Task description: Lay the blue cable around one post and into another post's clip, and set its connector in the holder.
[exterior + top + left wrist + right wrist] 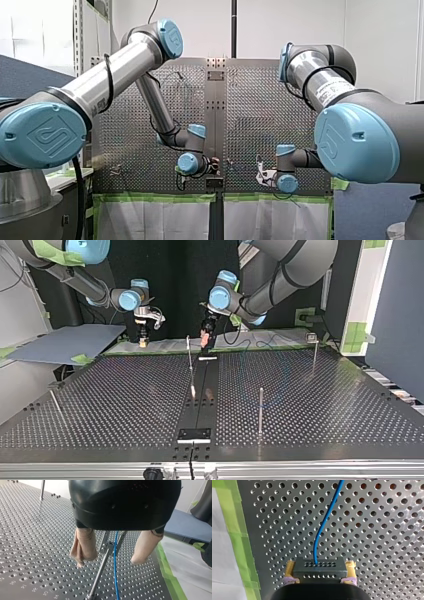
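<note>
Perforated desk, upper middle of the top view: my left hand hangs open astride a post's clip, likely guiding the blue cable beside it, while my right hand clamps the connector, seemingly for tension

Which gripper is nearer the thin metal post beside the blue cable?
Left. My left gripper, open, straddles the thin metal post; my right gripper, holding the black connector, stands apart at the top view's left.

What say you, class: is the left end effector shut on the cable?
No: the left end effector is open, the blue cable passing between its fingers.
</note>
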Motion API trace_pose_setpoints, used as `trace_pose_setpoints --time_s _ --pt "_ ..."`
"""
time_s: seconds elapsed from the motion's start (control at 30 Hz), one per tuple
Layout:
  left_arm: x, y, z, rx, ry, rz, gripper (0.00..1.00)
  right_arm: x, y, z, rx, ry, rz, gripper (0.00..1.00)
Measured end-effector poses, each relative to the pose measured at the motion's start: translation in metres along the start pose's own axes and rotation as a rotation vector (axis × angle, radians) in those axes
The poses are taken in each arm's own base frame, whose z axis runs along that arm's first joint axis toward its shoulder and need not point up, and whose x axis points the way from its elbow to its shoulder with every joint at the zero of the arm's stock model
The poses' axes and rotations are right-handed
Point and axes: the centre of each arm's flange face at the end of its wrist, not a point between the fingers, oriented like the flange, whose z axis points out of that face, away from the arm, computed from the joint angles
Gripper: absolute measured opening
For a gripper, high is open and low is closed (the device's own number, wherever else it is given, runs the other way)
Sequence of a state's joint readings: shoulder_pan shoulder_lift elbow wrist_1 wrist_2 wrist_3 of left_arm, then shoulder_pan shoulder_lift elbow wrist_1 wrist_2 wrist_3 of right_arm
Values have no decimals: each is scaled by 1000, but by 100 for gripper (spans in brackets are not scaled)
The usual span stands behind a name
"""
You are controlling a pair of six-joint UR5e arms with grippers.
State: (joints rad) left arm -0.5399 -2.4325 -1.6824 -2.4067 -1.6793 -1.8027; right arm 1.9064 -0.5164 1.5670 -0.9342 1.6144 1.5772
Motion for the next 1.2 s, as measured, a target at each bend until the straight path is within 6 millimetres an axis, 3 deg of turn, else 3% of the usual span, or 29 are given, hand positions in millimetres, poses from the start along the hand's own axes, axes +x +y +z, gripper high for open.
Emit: trace_pose_setpoints --time_s 1.2 --pt "-5 -12 -2 64 4 35 100 -3 4 1 2 -2 11 0"
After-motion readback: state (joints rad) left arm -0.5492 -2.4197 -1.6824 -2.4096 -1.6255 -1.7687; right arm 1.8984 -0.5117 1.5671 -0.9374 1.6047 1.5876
